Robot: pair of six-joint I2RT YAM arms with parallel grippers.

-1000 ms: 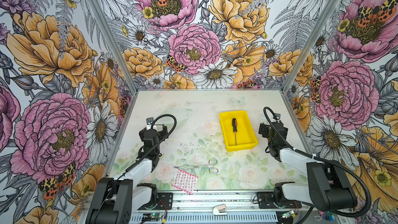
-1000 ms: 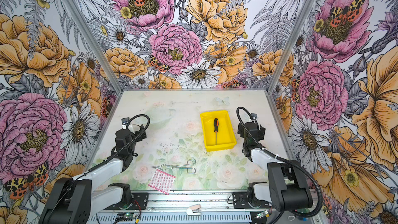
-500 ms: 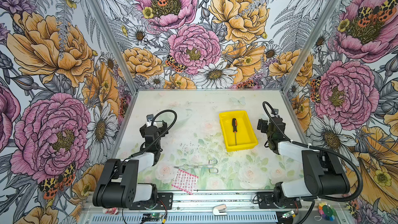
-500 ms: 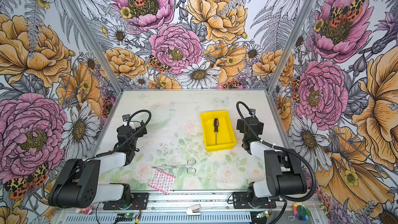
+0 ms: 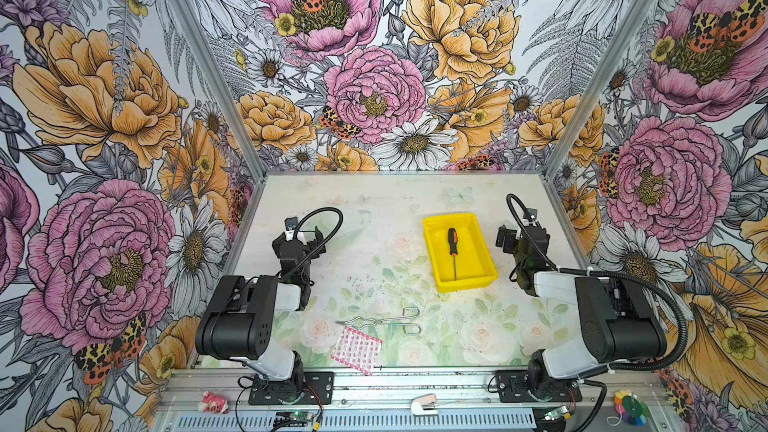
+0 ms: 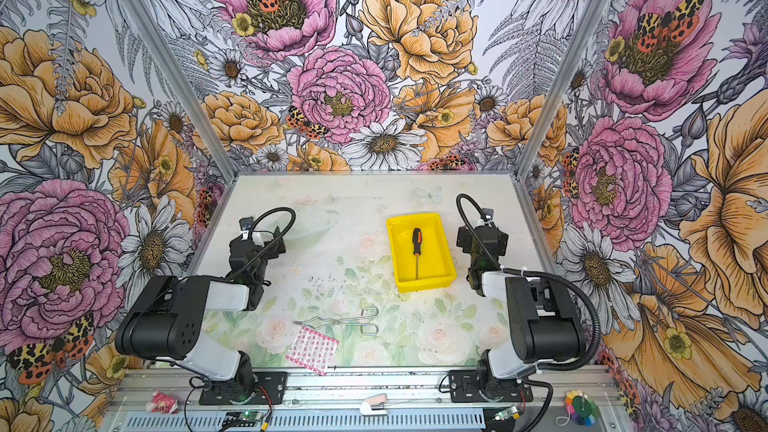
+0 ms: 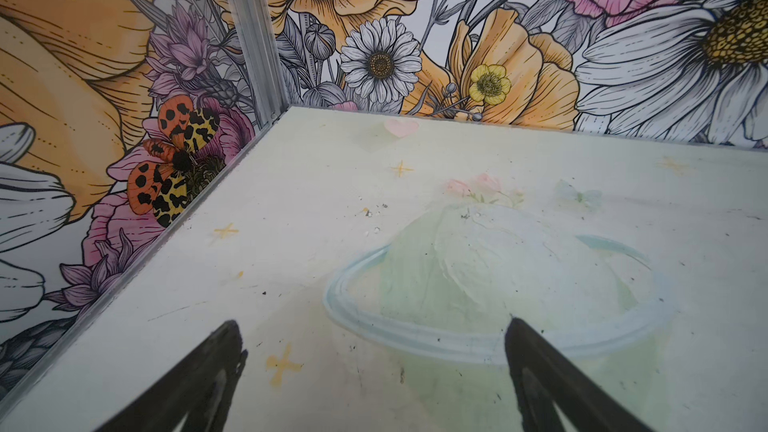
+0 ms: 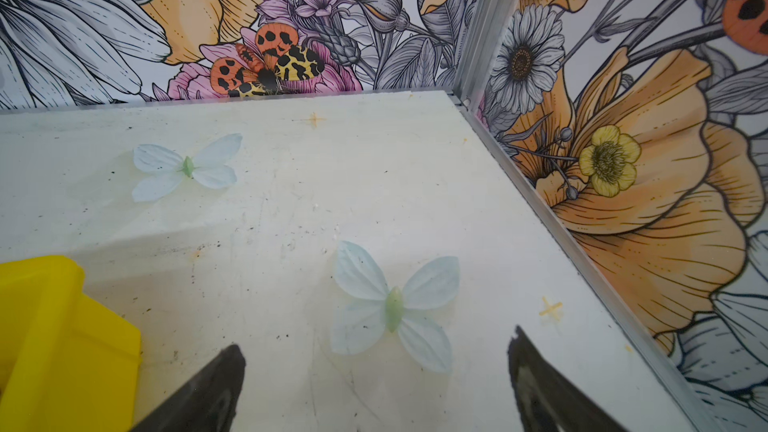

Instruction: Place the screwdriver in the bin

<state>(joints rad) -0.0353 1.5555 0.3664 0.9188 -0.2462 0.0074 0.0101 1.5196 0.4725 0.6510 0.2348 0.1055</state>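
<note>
On the right half of the pale floral tabletop (image 5: 374, 209), a shallow rectangular bright yellow plastic bin (image 5: 467, 283) holds the slim screwdriver (image 5: 452, 243), lying flat inside: black handle with orange accents toward the back wall, thin silver shaft toward the front. Both arms sit folded low, left arm (image 5: 249, 317) near the left wall, right arm (image 5: 615, 317) beside the bin. Left gripper (image 7: 372, 324) and right gripper (image 8: 376, 340) hover over the tabletop, jaws spread wide, empty.
</note>
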